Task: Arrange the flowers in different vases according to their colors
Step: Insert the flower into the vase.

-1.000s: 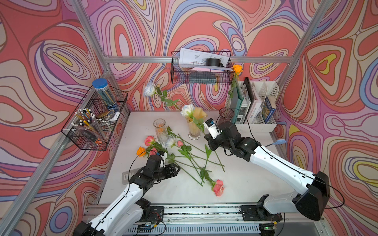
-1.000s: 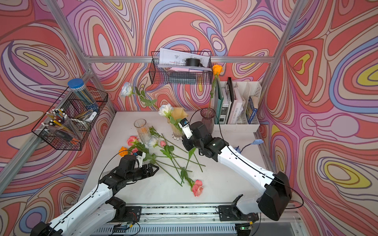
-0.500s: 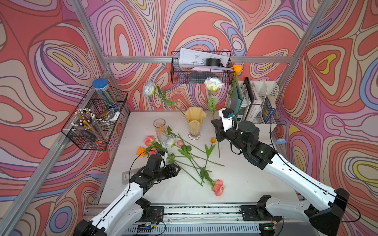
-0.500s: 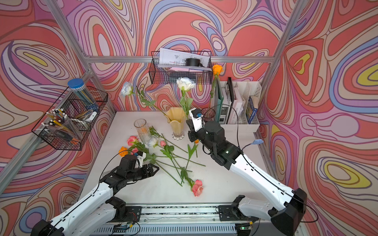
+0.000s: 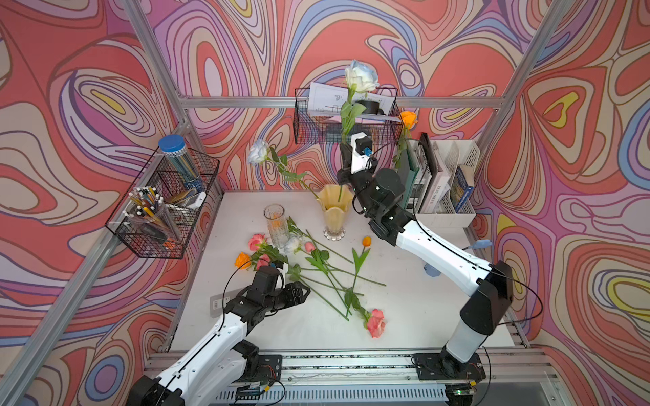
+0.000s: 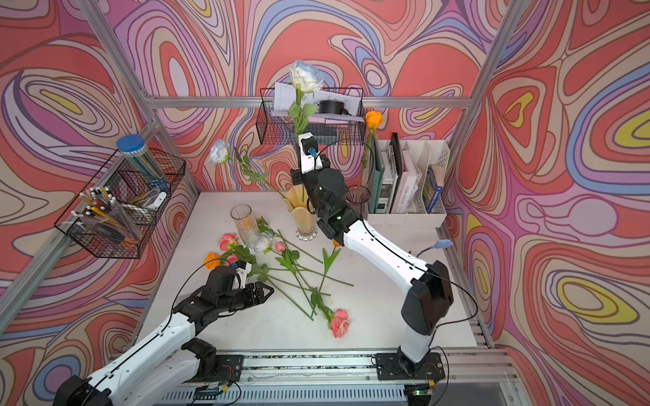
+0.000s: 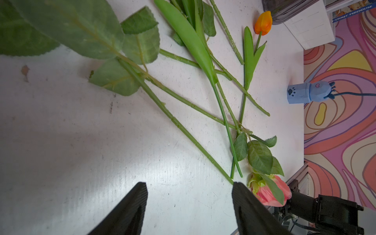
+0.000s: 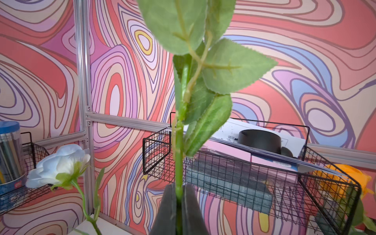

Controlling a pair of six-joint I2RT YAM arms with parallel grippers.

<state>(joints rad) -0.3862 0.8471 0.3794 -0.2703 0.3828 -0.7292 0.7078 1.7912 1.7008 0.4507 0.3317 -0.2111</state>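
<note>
Right gripper (image 8: 179, 195), jaws clamped on the stem of a white rose (image 5: 360, 79), holds it upright: bloom above the jaws, stem end below at the mouth of the creamy-yellow vase (image 5: 332, 218). Left gripper (image 7: 188, 185), jaws apart and empty, hovers over loose stems (image 7: 173, 118).

**One title you can read**

In the left wrist view you can read "STOREY TREEHOUSE" on a blue book (image 7: 354, 12). A paw print marks the light-blue object (image 7: 305, 92). In both top views, the white spine's (image 5: 437, 197) lettering is too small to read.
</note>
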